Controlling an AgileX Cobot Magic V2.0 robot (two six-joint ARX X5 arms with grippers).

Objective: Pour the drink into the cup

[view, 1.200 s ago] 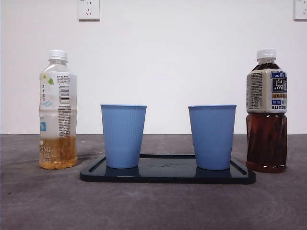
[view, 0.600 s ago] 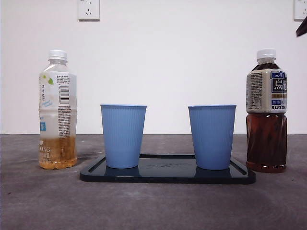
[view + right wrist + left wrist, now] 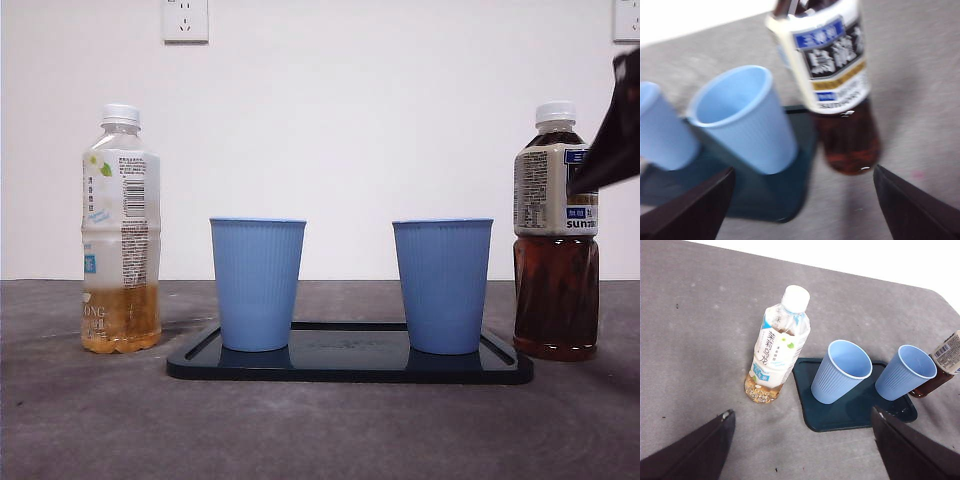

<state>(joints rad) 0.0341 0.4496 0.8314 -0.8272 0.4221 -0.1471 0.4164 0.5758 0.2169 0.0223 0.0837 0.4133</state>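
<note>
Just beside the dark tea bottle [image 3: 556, 232], the right gripper [image 3: 800, 200] hung above the table, jaws spread wide, holding nothing; 2 blue cups [image 3: 257, 284] stood on the tray [image 3: 350, 366].

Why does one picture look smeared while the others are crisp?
The right wrist view is blurred, likely by motion: the dark tea bottle and nearest cup look soft. The front and left wrist views are sharp, with labels readable; in the front view the tray shows a faint sheen.
</note>
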